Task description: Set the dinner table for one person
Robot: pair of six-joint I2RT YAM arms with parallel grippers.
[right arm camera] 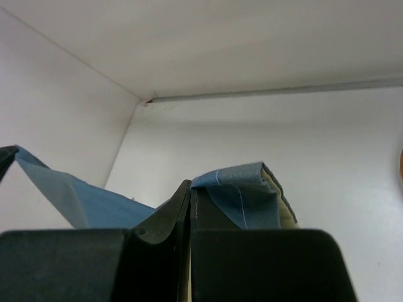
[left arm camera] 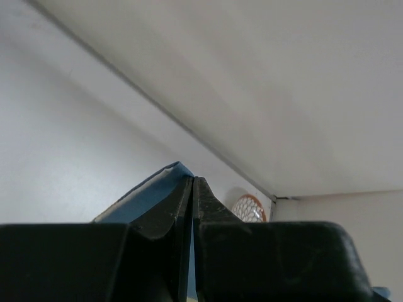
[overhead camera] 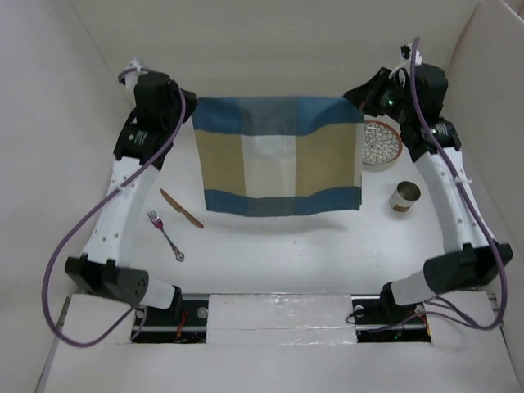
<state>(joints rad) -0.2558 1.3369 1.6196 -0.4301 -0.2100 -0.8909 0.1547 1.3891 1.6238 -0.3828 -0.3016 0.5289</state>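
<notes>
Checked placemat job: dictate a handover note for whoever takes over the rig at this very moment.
Left hand: shut on the far-left corner of the blue-and-beige checked cloth placemat.
Right hand: shut on its far-right corner.
The placemat hangs stretched between them over the flat white tabletop, apparently not laid down yet.
Brown knife and silver metal fork lie on the table left of it; round orange-rimmed wire dish and metal cup sit right.
Done: nothing set yet. Left: lay the placemat, then arrange dish, cutlery and cup.

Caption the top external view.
Left gripper and right gripper hold the checked placemat by its far corners above the dinner table; knife, fork, cup and dish alongside.
</notes>
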